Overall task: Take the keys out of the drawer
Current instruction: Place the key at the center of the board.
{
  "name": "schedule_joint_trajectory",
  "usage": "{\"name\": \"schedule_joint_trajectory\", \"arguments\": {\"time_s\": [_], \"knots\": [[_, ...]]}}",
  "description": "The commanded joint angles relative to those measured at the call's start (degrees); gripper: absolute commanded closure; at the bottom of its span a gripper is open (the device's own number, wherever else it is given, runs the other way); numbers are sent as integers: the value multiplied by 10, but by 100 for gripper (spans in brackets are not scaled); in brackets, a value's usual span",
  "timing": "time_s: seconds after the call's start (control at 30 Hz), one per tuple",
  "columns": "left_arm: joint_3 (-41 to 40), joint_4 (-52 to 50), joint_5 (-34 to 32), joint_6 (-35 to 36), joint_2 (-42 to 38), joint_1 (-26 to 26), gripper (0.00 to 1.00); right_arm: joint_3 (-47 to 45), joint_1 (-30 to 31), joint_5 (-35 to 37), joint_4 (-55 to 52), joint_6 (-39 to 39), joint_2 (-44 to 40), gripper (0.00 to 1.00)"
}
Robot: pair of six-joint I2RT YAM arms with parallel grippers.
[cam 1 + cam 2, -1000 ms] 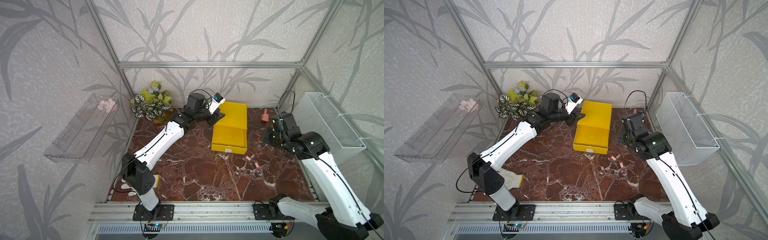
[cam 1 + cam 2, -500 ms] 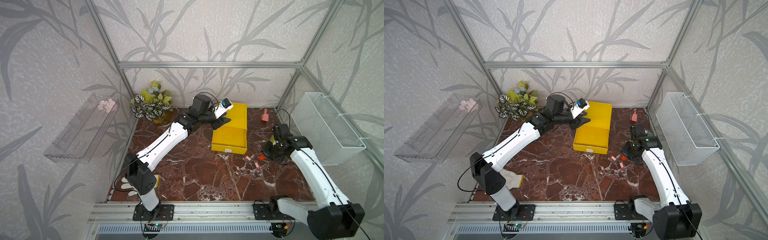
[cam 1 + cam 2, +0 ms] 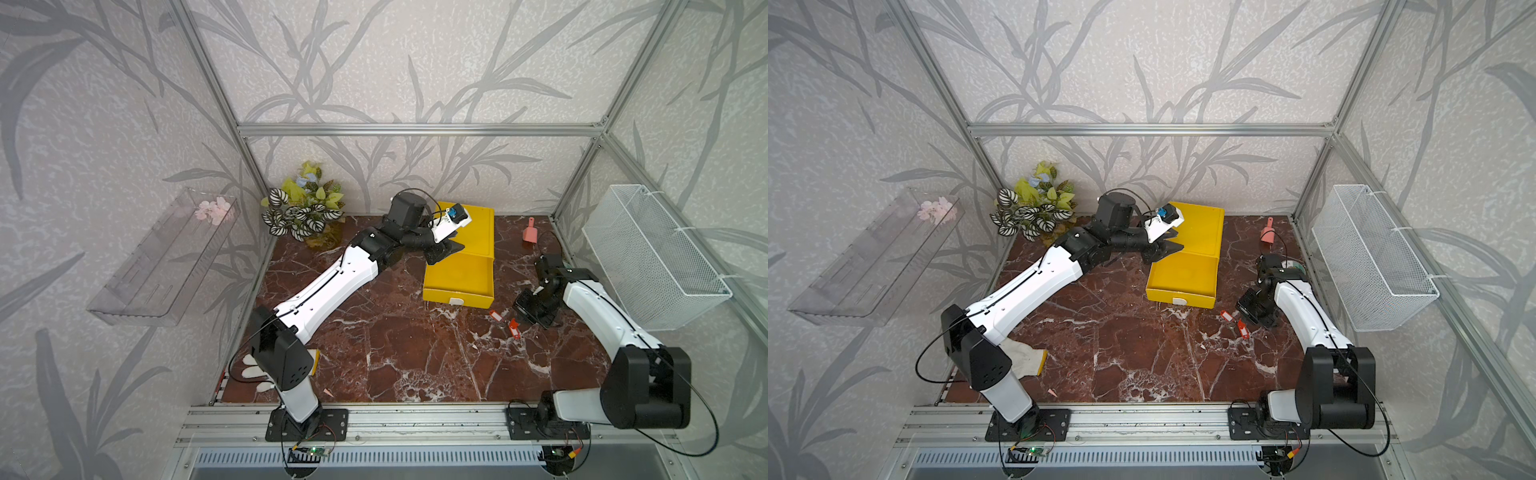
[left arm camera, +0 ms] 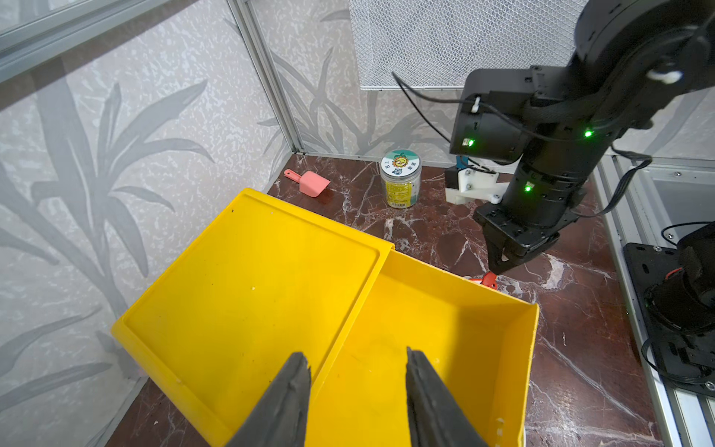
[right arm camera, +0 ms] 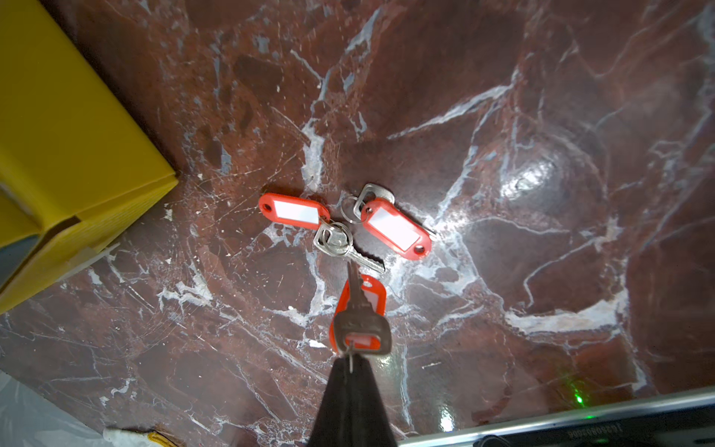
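Right jaws shut on one red-tagged key, two more keys on desk just beyond the tips, right of centre in a top view, left jaws part open, empty, over yellow drawer.

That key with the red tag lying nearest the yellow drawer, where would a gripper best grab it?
Probably at its ring, where ring and key stack up off the marble table; the red tag lies flat and thin. Come straight down from above, pinching across the ring.
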Motion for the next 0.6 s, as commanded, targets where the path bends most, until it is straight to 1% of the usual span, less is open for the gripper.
{"name": "schedule_joint_trajectory", "arguments": {"time_s": [0.0, 0.1, 0.17, 0.2, 0.33, 0.37, 0.47, 0.57], "knots": [[-9, -1, 4, 7, -6, -5, 56, -5, -3, -15, 17, -16, 27, 100], [-15, -1, -1, 5, -14, -6, 56, -5, -3, -22, 24, -24, 46, 95], [-20, 0, -6, 4, -19, -6, 56, -5, -3, -23, 23, -27, 53, 91], [-22, 0, -8, 3, -23, -6, 56, -5, -3, -22, 22, -28, 54, 86], [-47, 4, -13, -7, -50, -10, 54, 5, -3, -14, 11, -32, 52, 56], [-57, 4, -16, -6, -59, -10, 54, 10, -3, -10, 7, -34, 49, 54], [-78, 0, -37, -18, -87, -14, 54, 40, -4, -3, -17, -41, 41, 53], [-94, -4, -64, -47, -122, -16, 54, 107, -5, -1, -50, -51, 28, 53]]}}
